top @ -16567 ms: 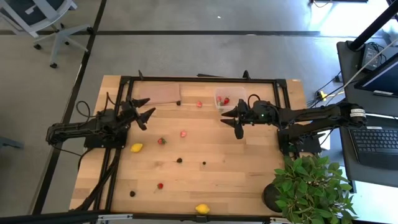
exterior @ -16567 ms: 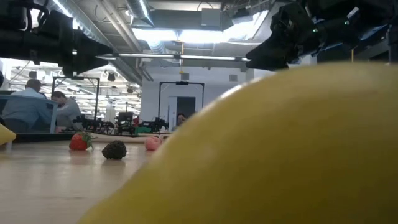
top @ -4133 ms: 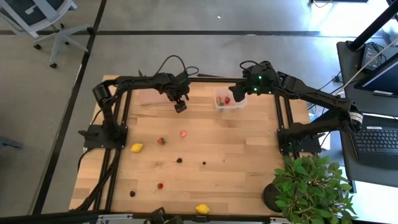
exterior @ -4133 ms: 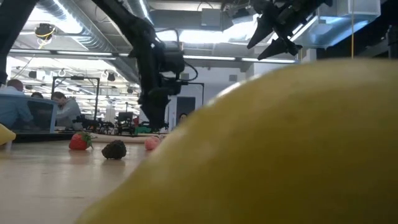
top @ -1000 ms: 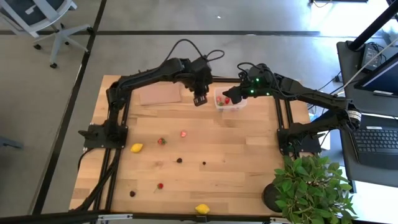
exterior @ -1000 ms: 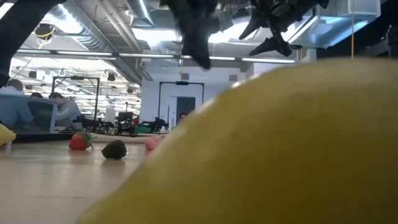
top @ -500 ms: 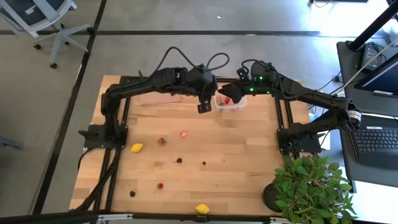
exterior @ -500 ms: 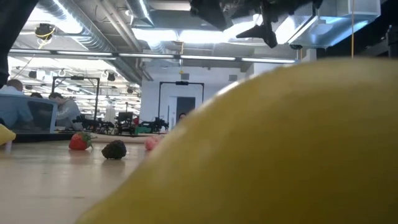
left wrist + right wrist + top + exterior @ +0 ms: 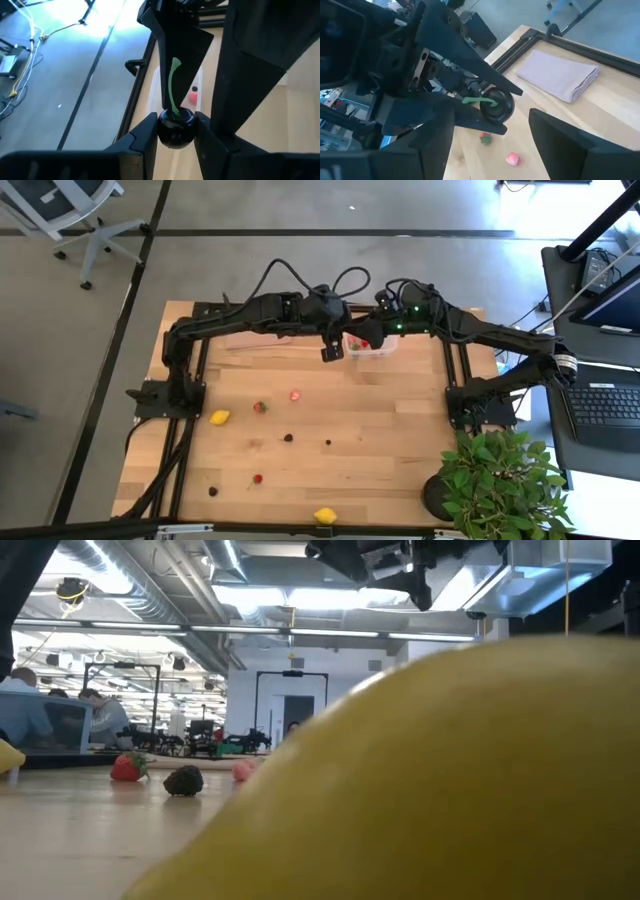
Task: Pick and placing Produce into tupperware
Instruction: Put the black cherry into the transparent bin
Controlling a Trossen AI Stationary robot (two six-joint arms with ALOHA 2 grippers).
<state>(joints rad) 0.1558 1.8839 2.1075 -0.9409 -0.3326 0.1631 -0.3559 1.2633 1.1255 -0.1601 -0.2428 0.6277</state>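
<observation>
My left gripper (image 9: 331, 352) hangs above the table just left of the tupperware (image 9: 378, 348), shut on a dark round berry (image 9: 176, 131) with a green stem (image 9: 173, 85). The clear tub stands near the table's far edge with red pieces (image 9: 365, 340) inside. My right gripper (image 9: 358, 332) hovers over the tub's left part, open and holding nothing. The right wrist view faces my left gripper and its berry (image 9: 498, 105). More produce lies loose on the wood: a lemon (image 9: 220, 417), strawberries (image 9: 260, 407) and dark berries (image 9: 288, 437). My left gripper pinches the berry's round body (image 9: 161, 131) between its two fingers, one on each side, at their free ends (image 9: 490, 127). The fingers slant down from the table's left. The berry is lifted clear of the table, its green stem sticking out past the fingers.
A flat pale pink sheet (image 9: 255, 332) lies at the far left of the work area. A second lemon (image 9: 325, 516) sits at the near edge and fills most of the low view (image 9: 450, 790). A potted plant (image 9: 495, 480) stands at the near right corner.
My left gripper has carried the berry up and toward the table's right, closer to the tupperware, turning as it went, and has then come nearly to rest. It has closed on the berry. My right gripper has tipped more level above the tub.
</observation>
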